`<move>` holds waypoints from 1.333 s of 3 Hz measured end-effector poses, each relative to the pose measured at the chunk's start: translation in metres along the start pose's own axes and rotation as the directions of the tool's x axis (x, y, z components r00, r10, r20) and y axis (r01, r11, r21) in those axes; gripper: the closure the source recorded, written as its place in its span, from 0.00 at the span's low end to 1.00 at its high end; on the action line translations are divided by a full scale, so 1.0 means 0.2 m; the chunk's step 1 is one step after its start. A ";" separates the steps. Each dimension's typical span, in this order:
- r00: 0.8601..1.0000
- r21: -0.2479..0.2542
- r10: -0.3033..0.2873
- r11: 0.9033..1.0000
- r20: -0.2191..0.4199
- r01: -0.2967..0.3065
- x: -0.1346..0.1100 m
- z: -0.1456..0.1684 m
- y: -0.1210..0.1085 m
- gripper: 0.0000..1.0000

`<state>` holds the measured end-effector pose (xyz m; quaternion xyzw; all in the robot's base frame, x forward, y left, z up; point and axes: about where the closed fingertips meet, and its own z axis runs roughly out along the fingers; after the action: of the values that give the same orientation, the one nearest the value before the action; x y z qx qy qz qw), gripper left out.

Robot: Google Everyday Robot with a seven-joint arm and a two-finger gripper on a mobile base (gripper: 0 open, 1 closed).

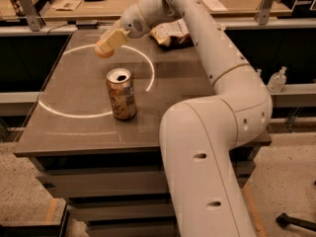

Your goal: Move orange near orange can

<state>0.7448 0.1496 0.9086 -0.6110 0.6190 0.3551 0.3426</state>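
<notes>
The orange can (121, 94) stands upright near the middle of the grey table (74, 132), silver top with a dark hole. My gripper (106, 45) is over the table behind the can, a little to its left, fingers pointing down-left. It is shut on the orange (103, 51), a small round fruit that peeks out at the fingertips. The orange is held above the tabletop, apart from the can.
A crinkled brown-and-white snack bag (170, 33) lies at the table's back right, behind my arm. A bright light ring (148, 73) arcs across the tabletop. A clear bottle (277, 79) stands on a shelf at right. A bench lies beyond.
</notes>
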 end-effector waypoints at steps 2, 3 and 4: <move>0.994 0.059 0.065 0.996 0.092 -0.071 0.00 -0.28 0.19 1.00; 0.987 0.119 0.089 0.987 0.132 -0.105 0.01 -0.37 0.31 1.00; 0.983 0.117 0.143 0.981 0.117 -0.156 0.15 -0.30 0.38 1.00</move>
<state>0.6687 0.0829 0.9149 -0.5197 0.6649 0.3728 0.3859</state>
